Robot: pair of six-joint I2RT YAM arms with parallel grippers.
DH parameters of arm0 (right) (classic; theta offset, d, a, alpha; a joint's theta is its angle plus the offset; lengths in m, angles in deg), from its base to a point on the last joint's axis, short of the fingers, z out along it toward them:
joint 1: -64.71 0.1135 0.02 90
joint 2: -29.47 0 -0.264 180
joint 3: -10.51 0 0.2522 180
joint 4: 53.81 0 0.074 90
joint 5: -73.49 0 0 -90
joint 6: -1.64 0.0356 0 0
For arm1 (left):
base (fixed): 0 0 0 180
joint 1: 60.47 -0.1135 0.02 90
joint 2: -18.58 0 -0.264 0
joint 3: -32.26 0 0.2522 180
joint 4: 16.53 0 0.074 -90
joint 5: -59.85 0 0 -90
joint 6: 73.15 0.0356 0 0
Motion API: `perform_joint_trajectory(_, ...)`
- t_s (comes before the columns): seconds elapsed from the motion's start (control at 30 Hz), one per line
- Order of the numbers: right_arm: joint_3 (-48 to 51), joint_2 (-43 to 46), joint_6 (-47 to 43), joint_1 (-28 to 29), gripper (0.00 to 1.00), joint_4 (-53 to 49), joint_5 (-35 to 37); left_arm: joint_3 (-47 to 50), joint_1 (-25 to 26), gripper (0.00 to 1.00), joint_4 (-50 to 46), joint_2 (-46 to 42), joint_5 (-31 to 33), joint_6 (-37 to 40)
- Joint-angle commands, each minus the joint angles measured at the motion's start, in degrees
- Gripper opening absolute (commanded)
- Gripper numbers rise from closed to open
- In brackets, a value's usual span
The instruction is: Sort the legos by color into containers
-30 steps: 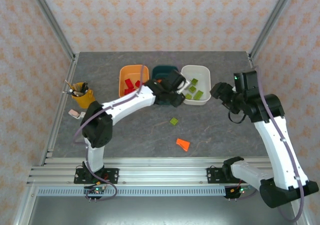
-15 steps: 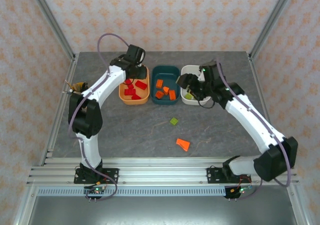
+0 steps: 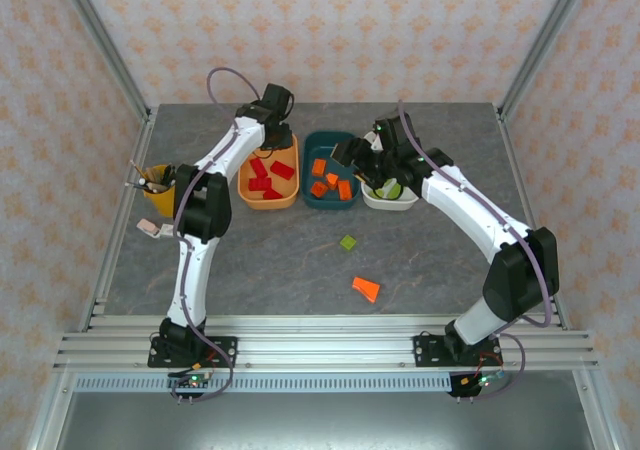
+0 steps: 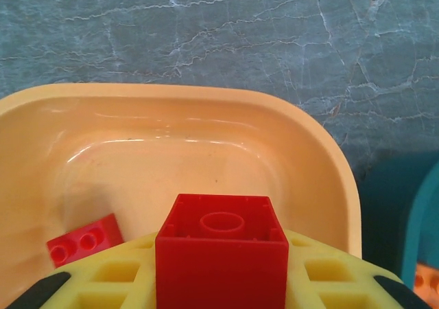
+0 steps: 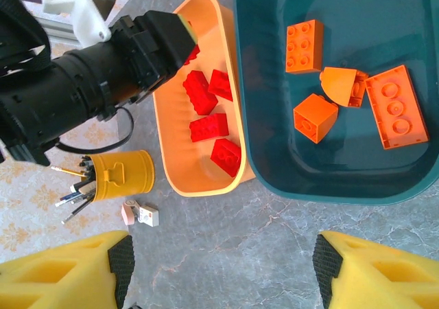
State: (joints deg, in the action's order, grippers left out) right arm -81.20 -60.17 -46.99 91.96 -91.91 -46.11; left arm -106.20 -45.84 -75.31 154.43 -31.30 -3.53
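From above, the left gripper (image 3: 268, 140) is hanging over the far end of the light orange tub (image 3: 268, 205), where some red legos (image 3: 262, 180) are lying. The right gripper (image 3: 355, 156) is hanging up by the far ends of the dark teal tub (image 3: 331, 206) and the white tub (image 3: 392, 203). Orange legos (image 3: 330, 182) are sitting in the teal one. Two legos are lying on the table, well apart from both grippers: a green lego (image 3: 348, 242) and an orange lego (image 3: 366, 289) (the orange one is nearer the arm bases).

The left wrist camera is looking down into the light orange tub (image 4: 171, 90). The left gripper (image 4: 221, 285) is pinching one red lego (image 4: 221, 244) tight between its yellow fingers (image 4: 110, 281), right above the tub. Another red brick (image 4: 84, 244) is lying on the tub floor, down to the left.

In the right wrist camera, the right gripper (image 5: 219, 271) is standing wide apart and is holding nothing. Only grey table is showing between its fingers (image 5: 62, 271). The dark teal tub (image 5: 274, 123) with its orange legos (image 5: 305, 44) is lying just past the fingertips. The light orange tub (image 5: 231, 89) is sitting beside it, with the left gripper (image 5: 168, 40) reaching over it.
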Motion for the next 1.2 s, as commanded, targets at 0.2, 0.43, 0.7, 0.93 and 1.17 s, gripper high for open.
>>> perform_joint_trajectory(0.2, -1.5, -0.2, -1.2, 0.2, 0.71, -1.3, 1.3, -3.5, -0.3, 0.27, -2.8, 4.2, 0.2, -3.9)
perform_joint_trajectory(0.43, -1.3, 0.5, -2.4, 0.2, 0.71, -3.3, 2.1, -2.1, -0.3, 0.42, -3.1, 3.7, -0.2, -4.0)
perform_joint_trajectory(0.7, -0.4, 2.8, -4.3, 0.1, 0.72, -6.2, 3.2, -0.9, -0.2, 0.63, -3.5, -0.9, 0.2, -3.8)
perform_joint_trajectory(0.93, 2.9, 7.6, -8.0, 0.3, 0.71, -12.3, 8.0, 6.8, 0.7, 0.72, -1.7, -11.5, 1.2, -5.8)
perform_joint_trajectory(1.17, 5.7, 11.5, -15.9, 4.9, 0.7, -22.7, 15.8, 23.4, 3.4, 0.81, 1.6, -29.1, -0.4, -9.0)
